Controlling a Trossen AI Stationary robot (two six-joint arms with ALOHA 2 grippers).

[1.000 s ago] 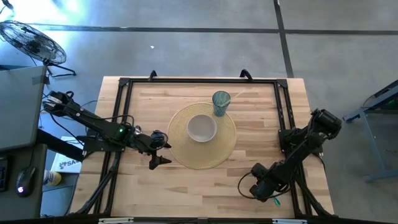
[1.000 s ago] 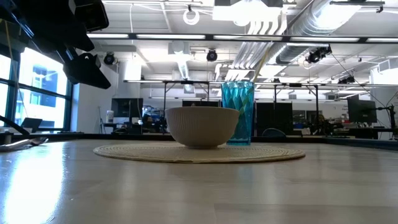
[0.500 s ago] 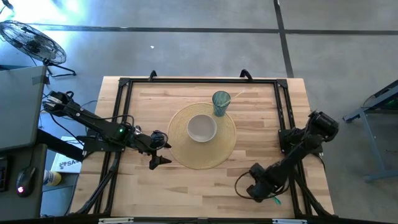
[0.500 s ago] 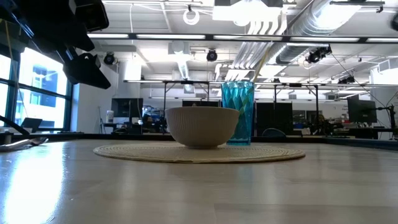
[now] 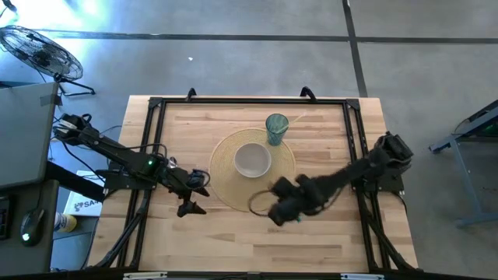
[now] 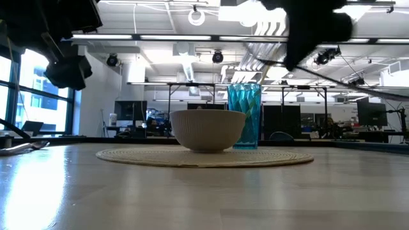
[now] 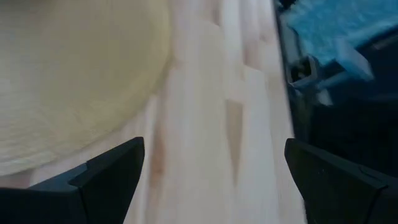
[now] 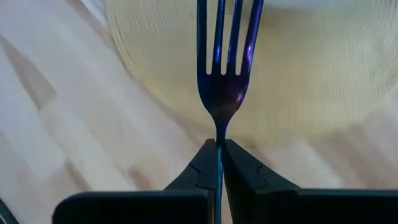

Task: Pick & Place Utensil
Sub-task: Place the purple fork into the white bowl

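Note:
A dark blue-purple fork point(image 8: 227, 81) is held in my right gripper point(image 8: 219, 155), which hovers at the near edge of the round woven placemat point(image 5: 253, 190); it shows in the high view too point(image 5: 274, 211). A pale bowl point(image 5: 253, 160) sits in the middle of the placemat. A teal glass point(image 5: 276, 128) stands on the mat's far edge. My left gripper point(image 5: 189, 204) is open and empty, above the table just left of the placemat; its fingers show spread in the left wrist view point(image 7: 211, 180). My right gripper pinches the fork's narrow neck point(image 8: 219, 138), just below the tines, between its two fingers. The fork runs along the fingers and sticks out ahead of them, tines pointing away over the placemat's edge. It is clear of the table.
A pale thin stick point(image 5: 296, 118) lies beside the glass at the far side. Black frame rails point(image 5: 156, 140) run along the table's left, right and far edges. Bare wood lies near the front edge point(image 5: 249, 241).
My right gripper has swung from the table's near right corner toward the left, up to the placemat's near edge, carrying the fork. My left gripper has shifted a little toward the table's near left.

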